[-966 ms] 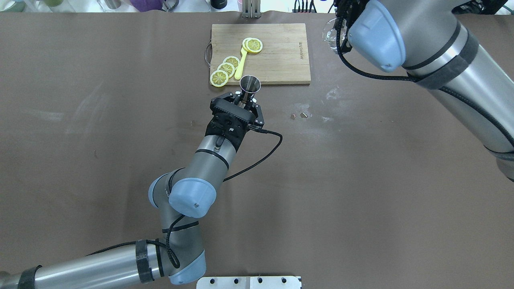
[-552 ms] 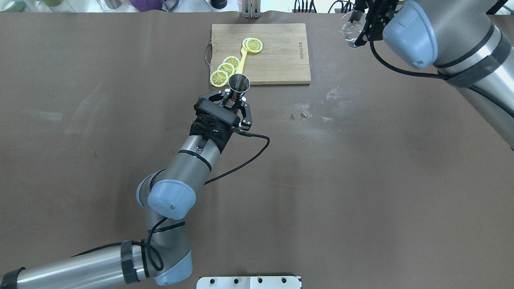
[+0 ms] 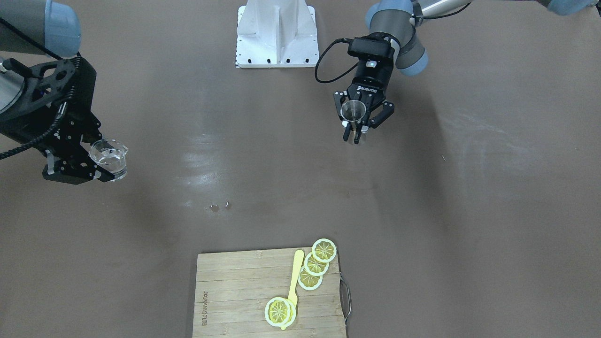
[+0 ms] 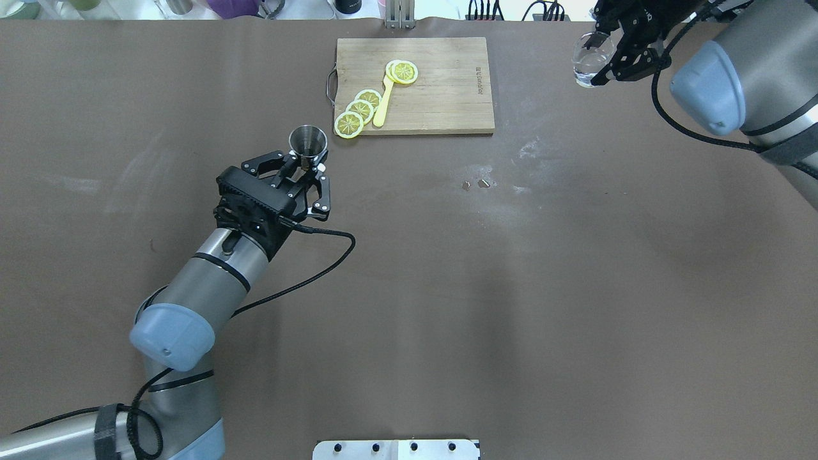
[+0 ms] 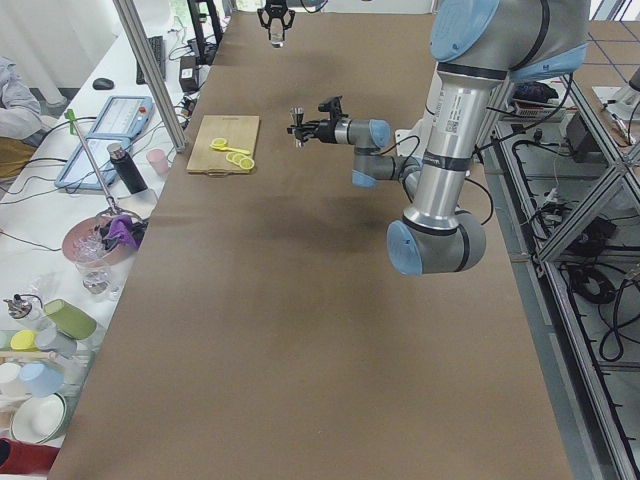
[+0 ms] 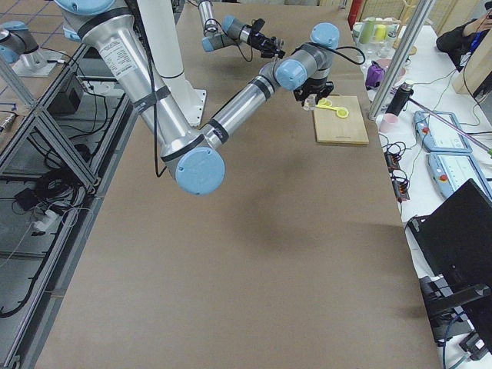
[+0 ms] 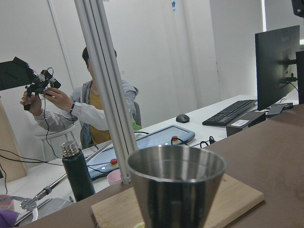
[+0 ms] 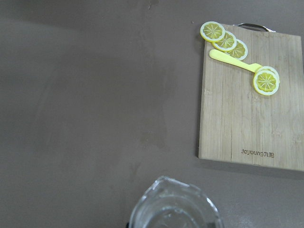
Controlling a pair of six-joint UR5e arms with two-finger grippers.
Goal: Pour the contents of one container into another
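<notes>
— Steel jigger (image 4: 308, 140)?
— Upright, clamped by the left end effector (image 4: 308, 168), above the bench (image 4: 447, 287), near the board (image 4: 441, 89).
— And the glass (image 4: 588, 61)?
— Gripped by the right end effector (image 4: 599, 56), well apart from the jigger.

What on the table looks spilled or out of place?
A few small dark spots, perhaps drops, lie on the bare table, with pale smears beside them like a dried spill. One lemon slice hangs over the corner of the cutting board. Nothing else stands out.
</notes>
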